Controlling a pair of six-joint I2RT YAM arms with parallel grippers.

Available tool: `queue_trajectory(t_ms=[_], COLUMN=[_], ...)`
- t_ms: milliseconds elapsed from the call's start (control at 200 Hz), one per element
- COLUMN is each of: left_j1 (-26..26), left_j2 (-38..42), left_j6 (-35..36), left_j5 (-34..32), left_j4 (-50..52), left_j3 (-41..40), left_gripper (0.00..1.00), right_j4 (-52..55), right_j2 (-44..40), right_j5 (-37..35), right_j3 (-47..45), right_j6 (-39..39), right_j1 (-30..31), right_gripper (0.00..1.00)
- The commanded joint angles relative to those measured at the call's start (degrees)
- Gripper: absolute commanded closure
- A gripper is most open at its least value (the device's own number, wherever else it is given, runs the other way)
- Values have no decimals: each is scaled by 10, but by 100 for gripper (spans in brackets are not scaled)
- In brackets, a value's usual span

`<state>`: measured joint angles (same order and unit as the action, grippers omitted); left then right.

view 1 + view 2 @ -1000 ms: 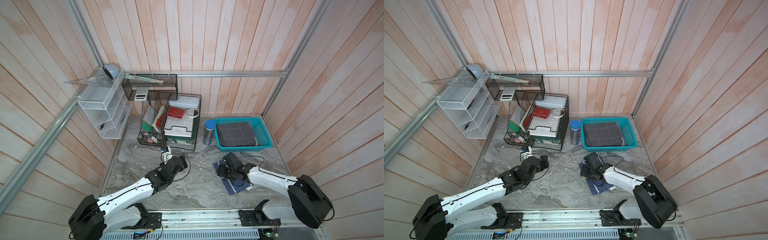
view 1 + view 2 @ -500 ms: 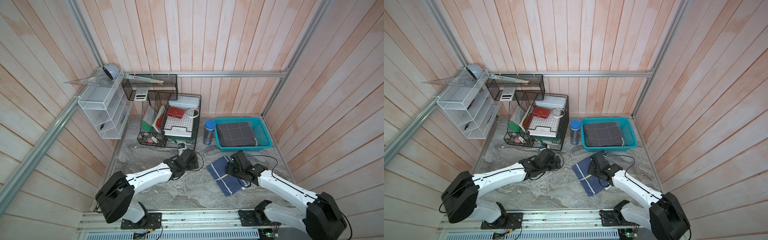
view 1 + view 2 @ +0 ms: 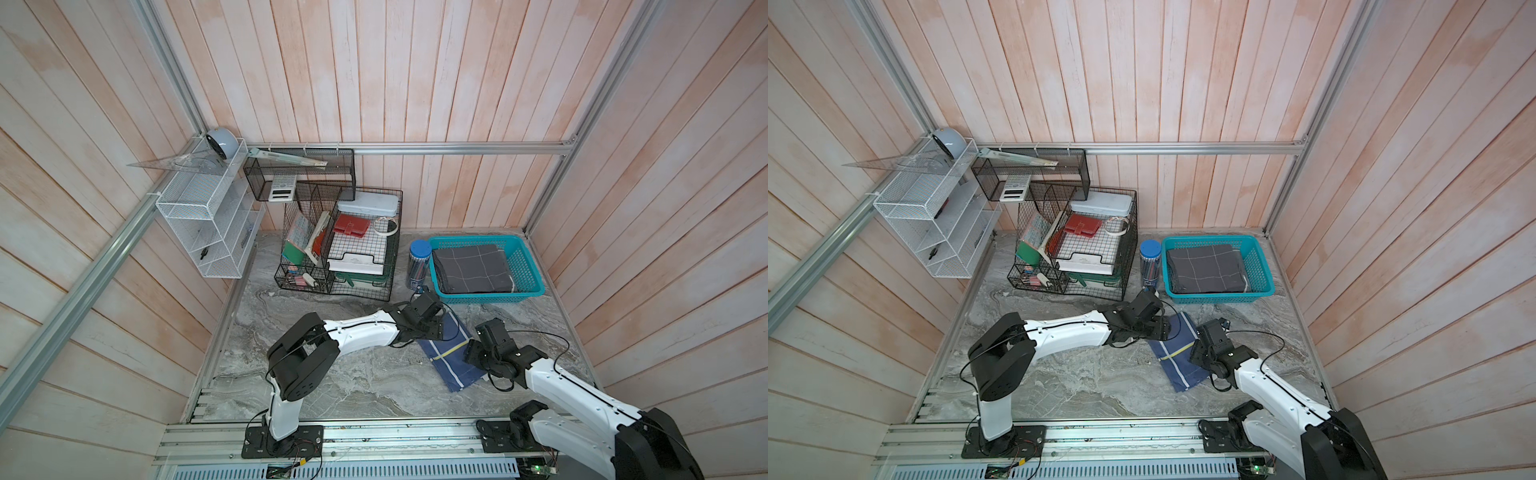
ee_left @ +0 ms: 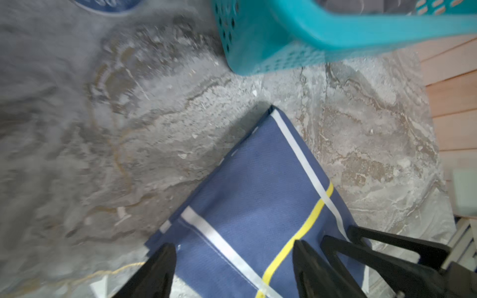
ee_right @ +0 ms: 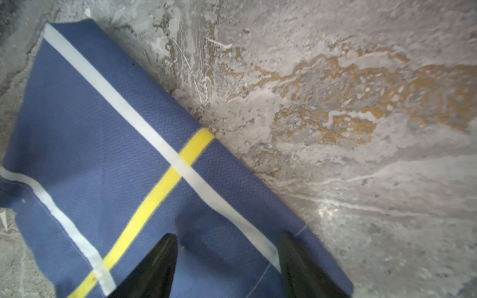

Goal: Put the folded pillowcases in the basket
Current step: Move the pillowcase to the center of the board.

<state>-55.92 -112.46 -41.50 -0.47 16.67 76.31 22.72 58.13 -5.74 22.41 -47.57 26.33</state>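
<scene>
- The pillowcase [image 3: 451, 359] [image 3: 1177, 361] (navy, with white stripes and one yellow one) lies folded flat on the grey marbled tabletop [image 3: 353, 374], in front of the basket [image 3: 528, 266] [image 3: 1260, 266] and apart from it, not inside
- The teal basket stands at the back right by the wooden wall; a dark grey folded cloth [image 3: 471, 268] with a thin white grid covers most of its floor
- A blue-lidded pencil tube [image 3: 419, 266] stands upright just beside the basket, between it and the black wire organiser [image 3: 340, 253]
- The left gripper [image 3: 434, 330] [image 3: 1160, 330] is over the pillowcase's end nearer the basket; in the left wrist view its jaws stand apart, the black fingers [image 4: 157, 271] straddling the pillowcase [image 4: 258, 201] with nothing pinched, and a corner of the basket [image 4: 271, 38] shows beyond
- The right gripper [image 3: 473, 356] [image 3: 1196, 355] sits at the pillowcase's right edge, near the yellow stripe; in the right wrist view its fingers [image 5: 154, 265] are spread too, tips down on the pillowcase [image 5: 103, 154], which dimples slightly at one tip, and they grip nothing
</scene>
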Motion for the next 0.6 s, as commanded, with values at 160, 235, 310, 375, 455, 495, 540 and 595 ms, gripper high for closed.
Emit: queue_trajectory(t_ms=[160, 235, 310, 375, 455, 495, 540, 595], left_j1=[-1, -1, -1, -1, -1, -21, -29, -34], left_j2=[-42, -18, 14, 44, 85, 106, 131, 160], left_j6=[3, -4, -17, -32, -54, -64, -76, -85], left_j5=[26, 14, 3, 2, 3, 0, -8, -20], left_j4=[12, 10, 5, -5, -25, -37, -55, -67], left_j3=[-3, -41, -89, -135, -191, -218, -246, -271], left_gripper=[40, 44, 45, 46, 46, 46, 46, 45], right_j4=[-37, -50, -66, -71, -71, -71, -71, -61], right_j2=[42, 56, 76, 100, 135, 155, 179, 207], right_j5=[28, 28, 32, 39, 58, 82, 114, 136], right_j3=[2, 8, 18, 36, 67, 85, 109, 138], right_j6=[3, 10, 16, 22, 35, 53, 83, 101], right_j1=[-4, -5, -7, -7, -7, -7, -7, -7], right_gripper=[32, 32, 32, 32, 32, 32, 32, 32])
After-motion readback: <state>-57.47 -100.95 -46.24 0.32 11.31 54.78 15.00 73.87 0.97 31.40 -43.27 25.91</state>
